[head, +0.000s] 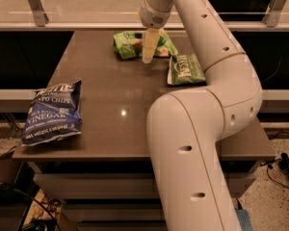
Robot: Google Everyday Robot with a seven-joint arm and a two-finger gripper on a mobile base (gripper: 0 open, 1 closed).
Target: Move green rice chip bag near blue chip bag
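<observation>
The green rice chip bag [129,44], bright lime green and wrinkly, lies at the far middle of the brown table [120,88]. My gripper [148,52] hangs from the white arm right over the bag's right half, its tip close to the bag or the table just in front of it. I cannot tell whether it touches. The blue chip bag [53,112], dark blue with white "chips" and "vinegar" lettering, lies flat at the table's near left edge, far from the green bag.
A flat, paler green bag [184,69] with white lettering lies just right of the gripper. The big white arm [202,129] covers the table's right half. A rail with posts [36,6] runs behind the table's far edge.
</observation>
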